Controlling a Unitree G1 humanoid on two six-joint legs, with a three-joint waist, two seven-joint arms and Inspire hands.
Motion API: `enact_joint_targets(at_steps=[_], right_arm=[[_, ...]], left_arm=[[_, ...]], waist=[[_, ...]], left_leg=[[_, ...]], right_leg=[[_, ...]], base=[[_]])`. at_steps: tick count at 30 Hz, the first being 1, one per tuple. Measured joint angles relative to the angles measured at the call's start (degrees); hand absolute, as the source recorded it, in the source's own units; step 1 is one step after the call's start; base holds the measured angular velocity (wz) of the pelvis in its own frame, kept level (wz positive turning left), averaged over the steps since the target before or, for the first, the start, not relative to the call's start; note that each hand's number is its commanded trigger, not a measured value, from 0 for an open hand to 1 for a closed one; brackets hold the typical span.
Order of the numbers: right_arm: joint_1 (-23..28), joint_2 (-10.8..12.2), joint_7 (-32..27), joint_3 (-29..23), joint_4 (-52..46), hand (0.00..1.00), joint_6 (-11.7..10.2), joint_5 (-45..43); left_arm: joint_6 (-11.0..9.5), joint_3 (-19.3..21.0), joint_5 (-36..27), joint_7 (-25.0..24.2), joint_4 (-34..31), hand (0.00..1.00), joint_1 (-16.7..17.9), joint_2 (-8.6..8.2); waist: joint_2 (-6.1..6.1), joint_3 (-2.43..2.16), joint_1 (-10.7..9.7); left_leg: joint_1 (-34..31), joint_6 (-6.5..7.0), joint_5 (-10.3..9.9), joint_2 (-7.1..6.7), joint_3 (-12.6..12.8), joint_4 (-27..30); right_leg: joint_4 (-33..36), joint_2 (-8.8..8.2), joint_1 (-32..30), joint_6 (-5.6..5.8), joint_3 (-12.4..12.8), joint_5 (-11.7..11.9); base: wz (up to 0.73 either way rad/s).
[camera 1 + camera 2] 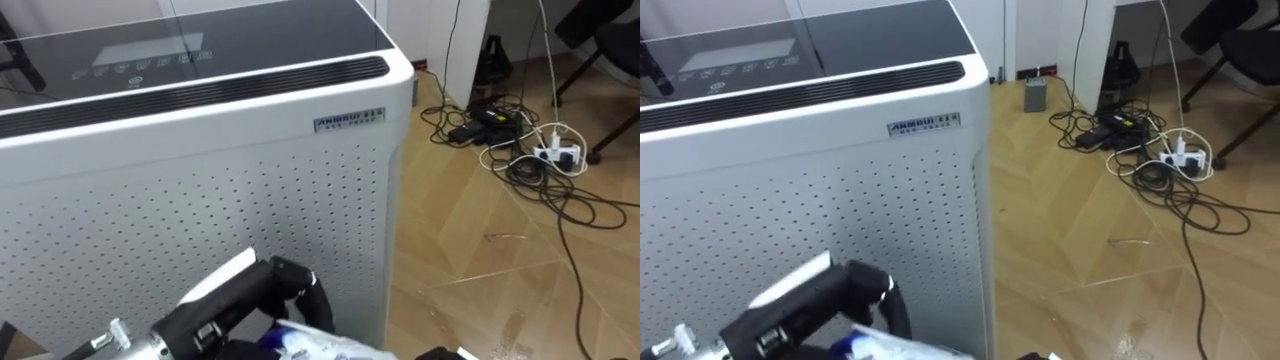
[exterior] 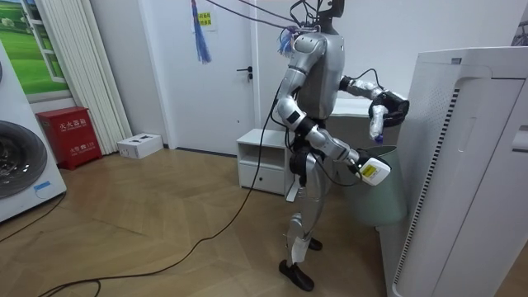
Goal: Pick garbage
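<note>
One piece of blue-and-white garbage [image 1: 320,348] is clasped in the curled left hand [image 1: 290,280] and hangs just below it, so the grip should be kept firm until the bin [image 2: 394,194] underneath is reached; the right hand [image 2: 373,172] is closed, probably holding something.

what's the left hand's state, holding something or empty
Holding: the left hand has its fingers curled round white and blue plastic garbage, in front of the white air purifier.

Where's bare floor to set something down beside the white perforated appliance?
Free: wooden floor between the white perforated appliance and black cable tangle; the appliance's dark glass top. Crowded: cables and white power strip, upper right; left hand with crumpled plastic, bottom.
</note>
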Motion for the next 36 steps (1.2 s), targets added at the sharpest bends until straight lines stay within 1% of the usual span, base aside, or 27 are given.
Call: enact_joint_targets(at_steps=[1,2,3,4,5,6,7,9,10,12,16,18,23,25,28,33,36], right_arm=[[0.0,0.0,-0.3,0.5,0.0,1.0,0.0,0.1],[-0.2,0.1,-0.5,1.3,0.0,1.0,0.0,0.2],[-0.3,0.5,-0.5,1.6,0.0,1.0,0.0,0.2],[-0.3,0.6,-0.5,1.7,0.0,1.0,0.0,0.2],[-0.4,0.6,-0.5,2.1,0.0,1.0,0.0,0.2],[-0.5,0.6,-0.5,2.1,0.0,1.0,0.0,0.3],[-0.6,0.6,-0.5,2.1,0.0,1.0,0.0,0.3],[-0.9,0.6,-0.5,2.2,0.0,1.0,0.0,0.3],[-1.0,0.6,-0.5,2.2,0.1,1.0,0.0,0.3],[-1.0,0.6,-0.6,2.6,0.2,1.0,0.0,0.4],[-1.1,0.6,-1.0,3.1,0.2,1.0,0.0,0.4],[-1.1,0.8,-1.2,3.1,0.2,1.0,0.0,0.6],[-1.2,0.9,-1.7,3.3,0.6,1.0,0.0,2.4],[-1.4,1.2,-1.8,3.3,1.3,1.0,0.0,2.7],[-2.3,2.1,-2.8,3.3,3.0,1.0,0.0,3.2],[-2.4,2.4,-3.5,3.4,3.6,1.0,0.0,4.2],[-2.4,2.6,-3.5,3.3,3.8,1.0,0.0,4.2]], left_arm=[[0.0,-0.7,0.3,0.1,0.7,1.0,0.2,-0.18],[-0.1,-1.9,0.2,0.1,2.9,1.0,0.3,-0.77],[-0.2,-2.8,0.2,0.5,5.8,1.0,0.3,-1.96],[-0.1,-3.1,0.3,0.7,7.3,1.0,0.4,-2.61],[-0.1,-3.4,0.6,1.0,9.2,0.8,0.4,-3.54],[-0.1,-3.4,1.2,1.3,9.7,0.12,0.4,-4.15],[-0.1,-3.4,1.2,1.4,9.9,0.0,0.4,-4.37],[-0.1,-3.5,1.3,2.1,10.6,0.0,0.4,-5.04],[-0.1,-3.5,1.3,2.3,11.1,0.0,0.4,-5.25],[-0.1,-3.7,1.3,2.4,11.5,0.0,0.4,-5.34],[-0.1,-4.8,1.3,3.1,13.0,0.0,0.2,-5.63],[-0.1,-5.3,1.3,3.9,14.7,0.0,0.1,-6.28],[-0.1,-5.9,1.4,5.3,15.5,0.0,0.1,-6.38],[-0.1,-6.2,1.4,6.1,15.5,0.0,0.1,-6.49],[-0.1,-6.6,3.6,6.6,15.5,0.0,0.0,-6.58],[-0.2,-6.8,6.4,8.2,17.8,0.0,-0.2,-7.12],[-0.2,-6.8,7.5,8.8,17.8,0.0,-0.2,-7.24]], waist=[[-0.05,0.0,0.0],[-0.17,0.01,0.0],[-0.25,0.01,0.0],[-0.33,-0.01,-0.1],[-0.68,-0.01,-0.2],[-1.09,-0.05,-0.1],[-1.24,-0.03,-0.1],[-1.81,-0.13,-0.1],[-2.04,-0.1,-0.1],[-2.34,-0.08,-0.1],[-2.46,-0.09,-0.4],[-2.57,-0.03,-0.5],[-3.12,-0.08,-0.3],[-3.17,-0.07,-0.3],[-3.29,-0.06,-0.4],[-3.39,-0.06,-0.3],[-3.53,-0.12,-0.4]], left_leg=[[-0.3,0.02,0.0,-0.03,0.0,0.0],[-0.7,0.03,0.1,-0.08,0.1,0.1],[-0.8,0.03,0.1,-0.08,0.1,0.1],[-0.8,0.03,0.1,-0.09,0.1,0.1],[-0.9,0.03,0.1,-0.09,0.2,0.0],[-1.1,0.03,0.1,-0.06,0.3,0.0],[-1.2,0.03,0.1,-0.06,0.3,0.0],[-1.1,0.03,0.1,-0.06,0.8,0.0],[-1.1,0.03,0.1,-0.05,0.9,0.0],[-1.1,0.03,0.1,-0.02,1.1,0.0],[-1.0,0.03,0.1,0.01,1.3,0.0],[-1.0,0.03,0.1,0.03,1.3,0.0],[-1.7,0.03,0.1,0.09,1.4,0.2],[-1.8,0.03,0.1,0.09,1.4,0.2],[-2.1,0.03,0.1,0.09,1.4,0.3],[-3.0,0.03,0.1,0.11,1.3,0.7],[-3.6,0.03,0.1,0.06,1.3,0.9]], right_leg=[[0.2,-0.05,-0.4,0.0,0.0,0.0],[0.6,-0.11,-1.0,-0.03,0.1,-0.1],[0.6,-0.1,-1.1,-0.03,0.1,-0.1],[0.6,-0.1,-1.1,-0.03,0.1,-0.1],[0.6,-0.08,-1.2,-0.03,0.2,-0.1],[0.6,-0.06,-1.6,-0.03,0.3,-0.1],[0.6,-0.05,-1.7,-0.04,0.3,-0.1],[0.6,-0.02,-1.8,-0.03,0.8,-0.1],[0.6,0.0,-1.8,-0.03,0.9,0.0],[0.6,0.07,-1.8,-0.02,1.2,0.0],[0.6,0.14,-1.8,0.01,1.5,0.0],[0.7,0.16,-1.9,0.01,1.5,0.0],[1.2,0.18,-2.8,-0.04,1.6,0.0],[1.2,0.16,-2.9,-0.04,1.5,0.0],[1.2,0.14,-3.1,-0.06,1.4,0.0],[1.3,0.12,-3.8,-0.13,1.2,0.1],[1.4,-0.04,-4.2,-0.13,0.8,0.1]], base=[[0.0],[-0.03],[-0.03],[-0.03],[-0.04],[-0.03],[-0.05],[-0.08],[-0.09],[-0.05],[-0.01],[0.0],[0.0],[0.0],[0.0],[0.0],[0.07]])
